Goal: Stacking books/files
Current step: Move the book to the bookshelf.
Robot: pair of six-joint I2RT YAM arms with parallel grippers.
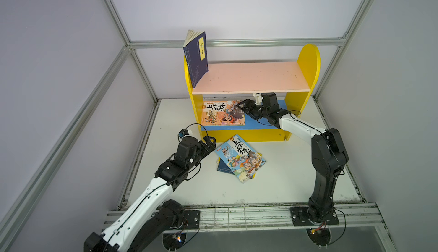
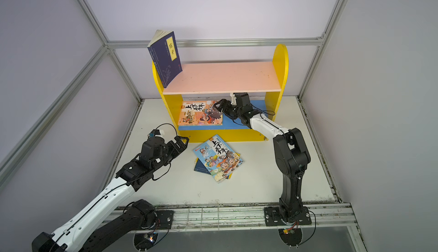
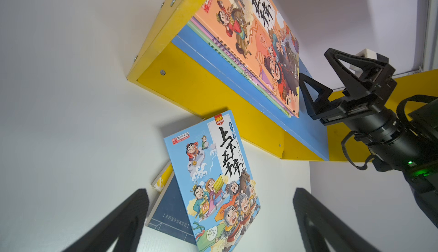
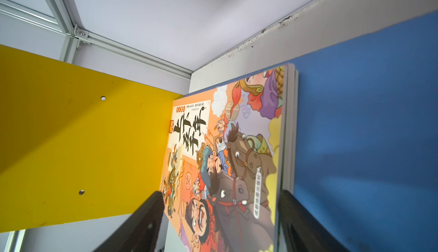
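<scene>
A: The right jaws?
B: Parted, holding nothing, at the orange book's (image 1: 220,114) right edge on the blue lower shelf (image 4: 355,120).
A: The left jaws?
B: Wide open over the tabletop (image 1: 284,179), beside the light blue book (image 1: 239,157).

We look down from high in front in both top views; our wrist cameras sit close, the left facing the light blue book, the right the orange book (image 3: 258,37).

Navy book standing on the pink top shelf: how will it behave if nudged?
Probably tips easily: the navy book stands on its edge, tilted, apparently against the yellow side panel. Likely floppy too: its pages fan open at the top.
</scene>
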